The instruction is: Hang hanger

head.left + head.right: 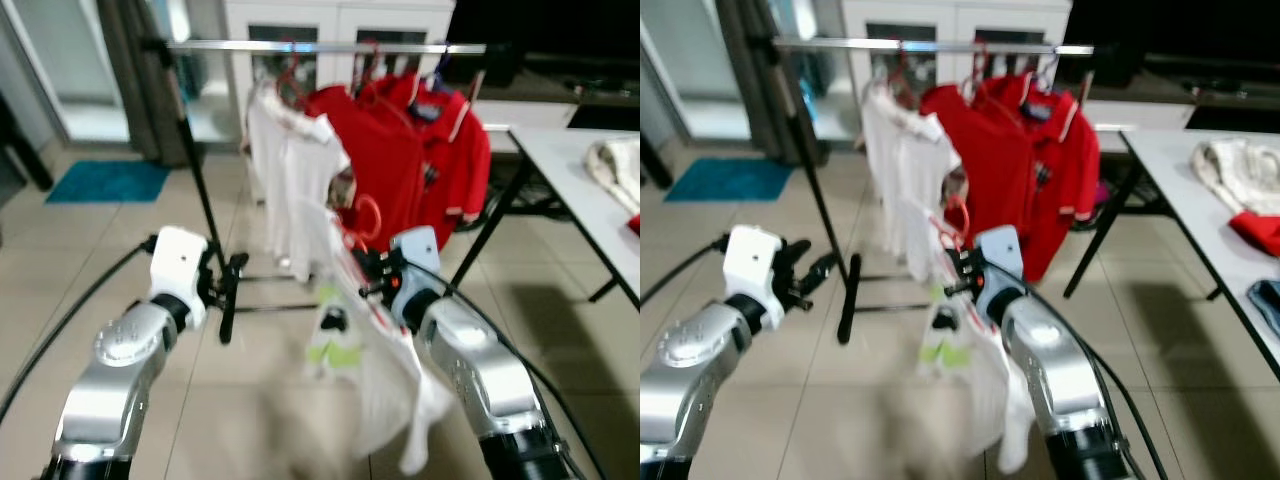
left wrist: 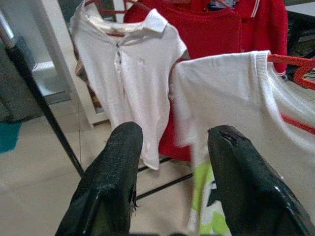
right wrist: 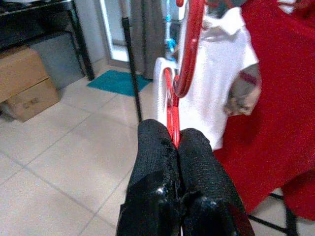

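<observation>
Eye views: your right gripper (image 1: 368,272) clamps the red hanger (image 1: 366,222) carrying a white shirt (image 1: 375,370), near the rail (image 1: 320,46); hung white polo (image 1: 290,185) and red shirts (image 1: 415,160) crowd it. Left wrist view: left gripper (image 2: 170,172) spread, empty. Table (image 1: 570,175) at right.

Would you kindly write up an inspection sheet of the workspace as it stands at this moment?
Surface: pale tiled floor; white table on the robot's right.
Job's things: red hanger carrying a white T-shirt; clothes rail ahead, not yet reached.
Clutter: white polo shirt and red polo shirt on the rail; clothes on the table.
Grippers: right gripper shut on the hanger; left gripper open, empty.
Cables: black cables along both arms.
Surroundings: teal mat, cardboard box, white cabinet.
</observation>
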